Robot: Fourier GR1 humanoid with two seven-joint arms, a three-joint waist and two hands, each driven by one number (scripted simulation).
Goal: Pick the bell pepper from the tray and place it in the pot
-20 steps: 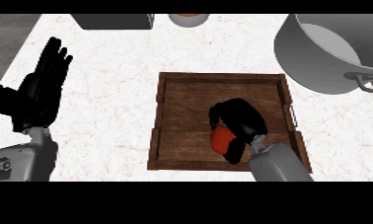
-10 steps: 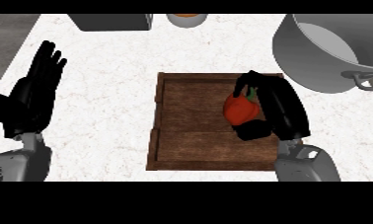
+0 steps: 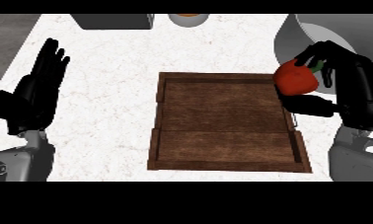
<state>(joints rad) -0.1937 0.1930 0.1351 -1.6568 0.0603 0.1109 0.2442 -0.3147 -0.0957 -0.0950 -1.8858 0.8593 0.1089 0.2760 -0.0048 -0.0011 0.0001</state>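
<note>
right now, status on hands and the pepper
Right hand shut on bell pepper, at pot rim, off tray. Left hand open, resting. Nothing in the way.

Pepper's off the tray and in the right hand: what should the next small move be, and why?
Probably carry on up and to the right until the pepper is over the pot's opening. The right hand holds it at the tray's top right corner, against the pot's near rim, not yet inside.
</note>
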